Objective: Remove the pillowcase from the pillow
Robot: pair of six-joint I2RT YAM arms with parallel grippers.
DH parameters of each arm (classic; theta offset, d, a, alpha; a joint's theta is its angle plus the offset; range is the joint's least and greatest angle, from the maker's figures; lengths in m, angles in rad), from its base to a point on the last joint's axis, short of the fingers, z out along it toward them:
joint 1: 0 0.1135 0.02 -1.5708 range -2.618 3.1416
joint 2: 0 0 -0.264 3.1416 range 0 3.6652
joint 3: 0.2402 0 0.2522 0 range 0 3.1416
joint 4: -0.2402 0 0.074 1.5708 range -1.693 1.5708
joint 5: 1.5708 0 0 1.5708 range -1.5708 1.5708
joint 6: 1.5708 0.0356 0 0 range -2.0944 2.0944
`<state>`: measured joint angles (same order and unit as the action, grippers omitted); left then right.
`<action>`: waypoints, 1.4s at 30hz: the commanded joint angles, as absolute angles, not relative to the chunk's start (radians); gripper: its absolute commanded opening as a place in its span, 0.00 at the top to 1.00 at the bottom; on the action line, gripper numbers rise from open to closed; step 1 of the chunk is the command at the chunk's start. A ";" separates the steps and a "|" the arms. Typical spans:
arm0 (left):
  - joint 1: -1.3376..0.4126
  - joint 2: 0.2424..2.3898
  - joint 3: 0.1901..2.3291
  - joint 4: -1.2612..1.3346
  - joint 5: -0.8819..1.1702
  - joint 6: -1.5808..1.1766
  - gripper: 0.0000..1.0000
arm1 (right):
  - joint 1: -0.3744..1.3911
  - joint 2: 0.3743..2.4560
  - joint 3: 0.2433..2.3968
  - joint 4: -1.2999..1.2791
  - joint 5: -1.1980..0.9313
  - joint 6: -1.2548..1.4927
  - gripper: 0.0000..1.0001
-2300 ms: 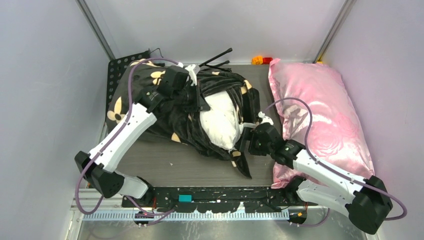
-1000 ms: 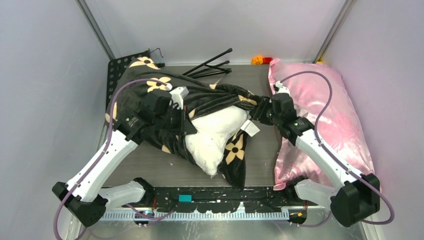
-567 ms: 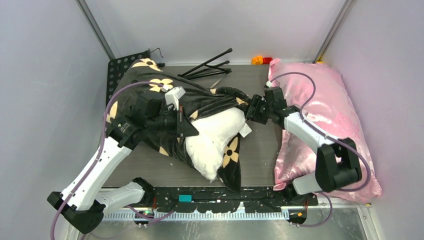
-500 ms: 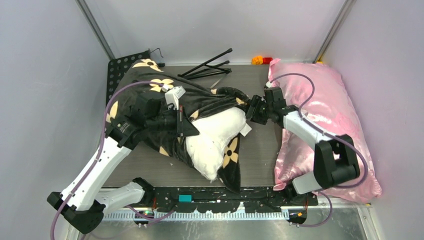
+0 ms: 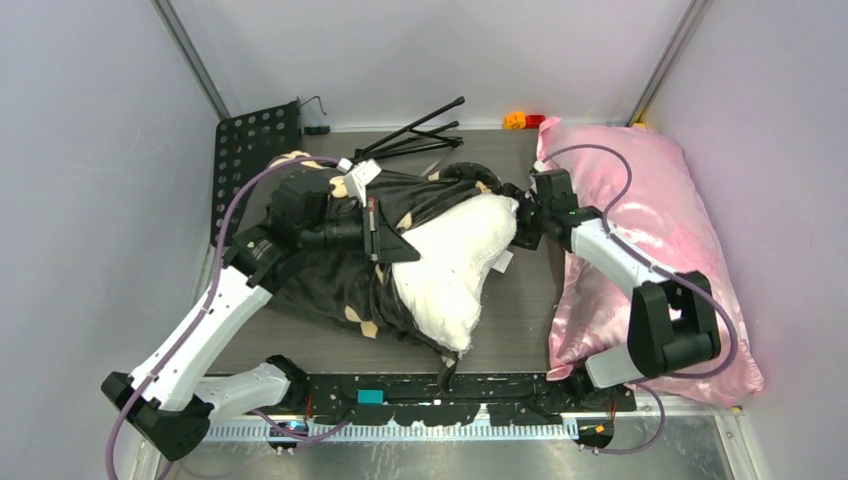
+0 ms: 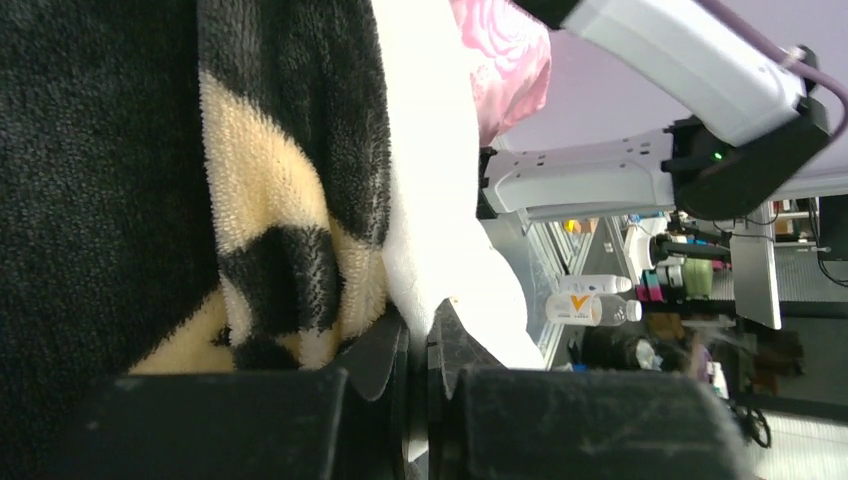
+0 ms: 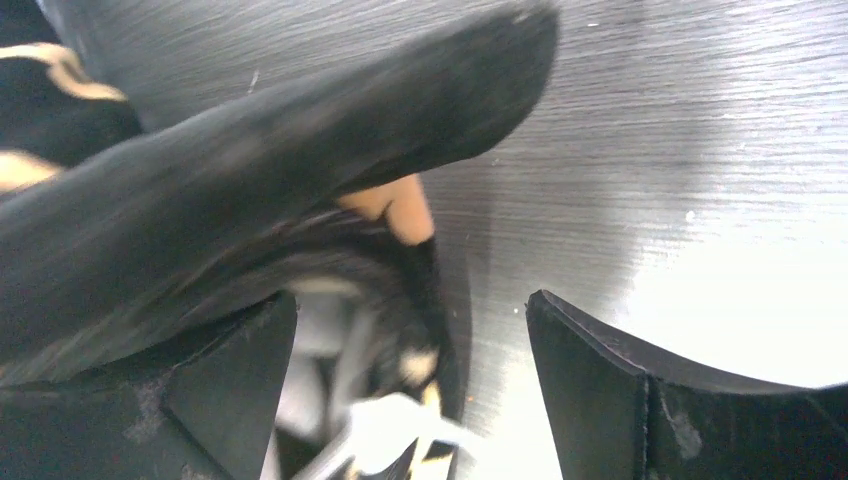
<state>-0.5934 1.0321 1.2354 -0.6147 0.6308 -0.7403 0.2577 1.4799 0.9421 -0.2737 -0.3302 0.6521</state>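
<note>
Pillowcase (image 5: 325, 285) bunched left of centre on table (image 5: 540, 300); white pillow (image 5: 455, 260) half out, lying mid-table. Left gripper (image 5: 392, 235) pinches the pillow beside the pillowcase edge. Right gripper (image 5: 522, 222) spread wide at pillow's far right corner, black fabric between its fingers.

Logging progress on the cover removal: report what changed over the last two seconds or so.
The left gripper, shut on the pillow, dragged the pillowcase right, off the perforated plate, bunching it and baring more of the pillow. The right gripper swung from the pillow's near side to its far right end and now stands open. The pink pillow stayed put.
</note>
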 commanded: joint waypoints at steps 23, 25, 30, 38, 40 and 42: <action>-0.864 1.279 1.567 -1.131 -0.123 -0.425 0.22 | 0.211 0.913 0.982 -0.765 -0.315 0.618 0.09; -0.863 1.270 1.559 -1.119 -0.172 -0.440 0.19 | 0.213 0.893 0.936 -0.777 -0.352 0.623 0.09; -0.862 1.238 1.497 -1.043 -0.206 -0.449 0.07 | 0.242 0.826 0.765 -0.697 -0.501 0.669 0.09; -0.821 1.268 1.541 -1.187 -0.471 -0.488 0.00 | 0.415 0.797 0.641 -0.513 -0.420 0.769 0.09; -0.772 1.255 1.534 -1.205 -0.467 -0.485 0.00 | 0.436 0.829 0.654 -0.505 -0.411 0.761 0.11; -0.724 1.233 1.514 -1.200 -0.440 -0.477 0.00 | 0.447 0.865 0.664 -0.498 -0.420 0.750 0.26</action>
